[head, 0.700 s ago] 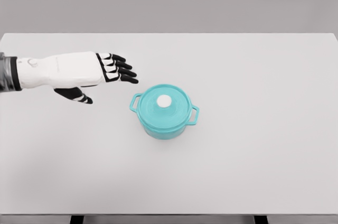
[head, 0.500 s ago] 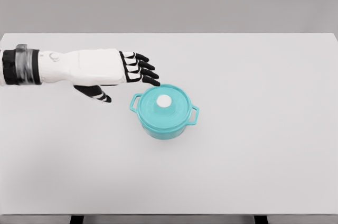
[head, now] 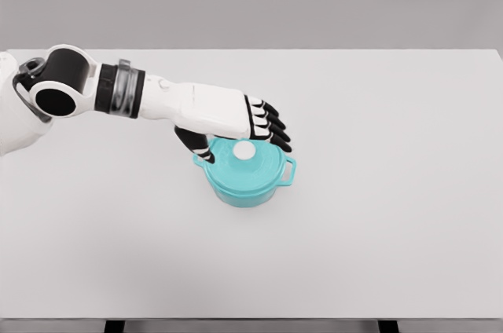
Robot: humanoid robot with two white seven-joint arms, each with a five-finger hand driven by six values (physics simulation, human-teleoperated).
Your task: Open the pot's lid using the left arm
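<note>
While its lid (head: 245, 162) sat fully closed, a small teal pot (head: 245, 174) with two side handles rested near the middle of a plain white table (head: 377, 231). A round white knob (head: 244, 150) stood at the lid's centre. The robot's left hand (head: 236, 119) hovered over the far left part of the lid, its black fingers (head: 271, 129) extended and loosely spread just beyond the knob, the thumb (head: 196, 144) lower by the pot's left handle, gripping nothing. The white left arm reached in from the picture's left edge. The right arm was out of view. To do this step well, the hand would probably need to centre over the knob, close fingers and thumb around it evenly, then lift straight up so the pot did not slide or tip.
</note>
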